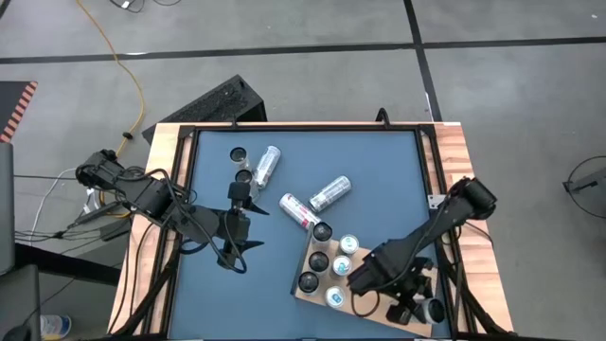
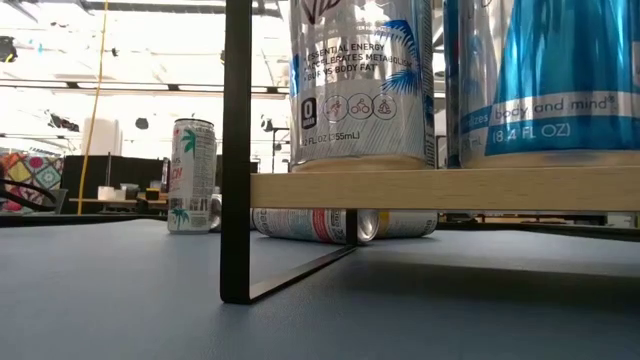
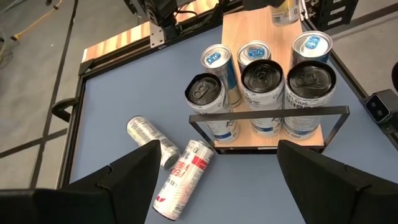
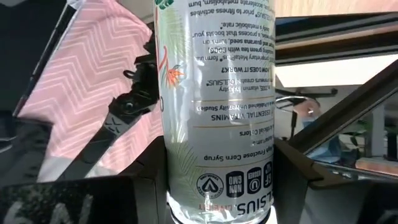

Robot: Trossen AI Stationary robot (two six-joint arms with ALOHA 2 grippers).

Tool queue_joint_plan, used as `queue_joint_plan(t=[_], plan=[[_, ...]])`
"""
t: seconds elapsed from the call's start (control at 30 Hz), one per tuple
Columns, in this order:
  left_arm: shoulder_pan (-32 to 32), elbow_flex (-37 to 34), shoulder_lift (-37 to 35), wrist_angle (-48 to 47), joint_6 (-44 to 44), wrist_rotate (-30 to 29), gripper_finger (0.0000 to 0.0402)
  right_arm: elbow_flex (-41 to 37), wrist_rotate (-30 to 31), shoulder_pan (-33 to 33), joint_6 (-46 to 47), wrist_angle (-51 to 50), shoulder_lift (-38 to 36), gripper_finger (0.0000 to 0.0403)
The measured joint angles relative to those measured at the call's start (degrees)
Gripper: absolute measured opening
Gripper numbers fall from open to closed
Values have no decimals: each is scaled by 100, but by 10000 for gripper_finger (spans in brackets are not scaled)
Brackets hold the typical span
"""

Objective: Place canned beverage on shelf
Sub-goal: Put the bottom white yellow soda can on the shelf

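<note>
The shelf (image 1: 305,284) is a light-brown board on a black frame, near the table's near right; it also shows in the left wrist view (image 3: 249,31) and the low view (image 2: 440,188). Several cans (image 3: 261,78) stand on it. My right gripper (image 1: 415,305) is shut on a pale can (image 4: 214,112) at the shelf's right end (image 1: 434,310). My left gripper (image 3: 227,186) is open and empty over the table's left half (image 1: 248,227), facing the shelf. Three cans (image 1: 329,193) lie on their sides on the tabletop. Two cans (image 1: 239,154) stand at the far left. My right gripper pinches the pale can's round side wall (image 4: 180,186) between its two fingers (image 4: 292,180), near its top end. The fingers come at it on a downward slant. The can stands upright, top up. I cannot tell whether its base rests on the shelf.
A black bar of the shelf's frame (image 3: 267,113) runs across in front of the standing cans. Two lying cans (image 3: 180,177) rest between my left gripper and the shelf. Wooden rails (image 1: 175,161) edge the blue-grey tabletop.
</note>
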Motion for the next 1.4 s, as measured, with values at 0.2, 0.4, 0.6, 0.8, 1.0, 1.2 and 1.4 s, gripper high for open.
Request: queue_joint_plan(t=[0.2,0.4,0.6,0.8,1.0,1.2,1.4], plan=[[0,0,0,-2,36,2,309,20,-243,145,115,-30,59,184],[0,0,0,-4,38,12,309,20,-306,134,216,-15,59,184],[0,0,0,-7,133,16,309,20,-305,133,213,-15,59,184],[0,0,0,-4,284,19,309,20,-239,-129,108,-13,57,184],[0,0,0,-7,285,25,309,20,-95,-338,-130,-11,57,184],[0,0,0,-13,290,34,309,-369,26,-251,-324,-14,43,184],[0,0,0,-14,288,32,309,-973,-379,-127,-664,-35,31,184]])
